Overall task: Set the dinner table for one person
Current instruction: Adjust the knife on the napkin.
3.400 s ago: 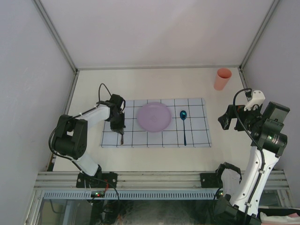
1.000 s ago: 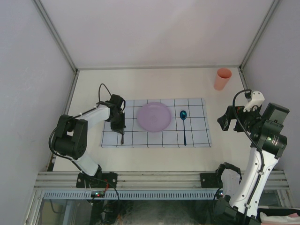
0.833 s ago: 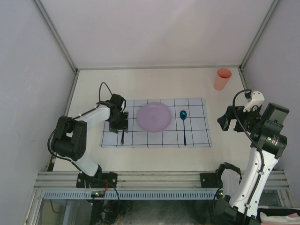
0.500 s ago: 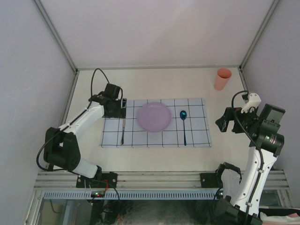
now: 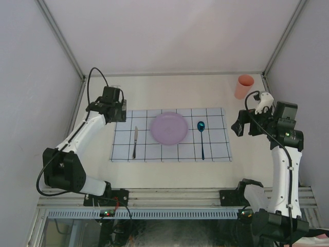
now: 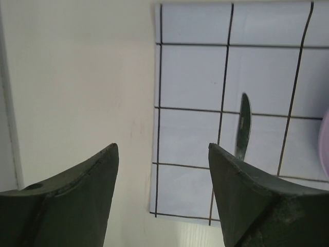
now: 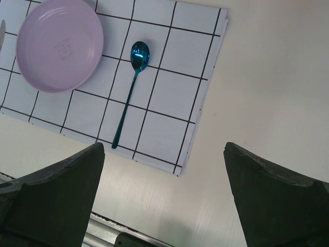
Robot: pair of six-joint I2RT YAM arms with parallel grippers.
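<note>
On the dinner table (image 5: 175, 92) lies a checked cloth (image 5: 216, 149) with a lilac plate (image 5: 168, 128) in its middle. A blue spoon (image 5: 201, 139) lies right of the plate and a knife (image 5: 134, 142) left of it. My left gripper (image 5: 117, 116) hangs open over the cloth's far left corner, apart from the knife, with nothing in it. In the left wrist view the gripper (image 6: 162, 146) frames the cloth's edge (image 6: 185, 139), with the knife (image 6: 242, 123) right of the fingers' gap. My right gripper (image 5: 240, 127) is open and empty, raised right of the cloth. The right wrist view shows the gripper (image 7: 163, 145), the plate (image 7: 59, 43) and the spoon (image 7: 131, 85).
A salmon cup (image 5: 244, 86) stands upright at the table's far right corner. Grey walls close in the left, far and right sides. An aluminium rail (image 5: 175, 195) runs along the near edge.
My left gripper opened and let go of the knife, which now lies on the cloth; the arm drew back to the cloth's far left corner. The right arm shifted slightly farther and leftward.
</note>
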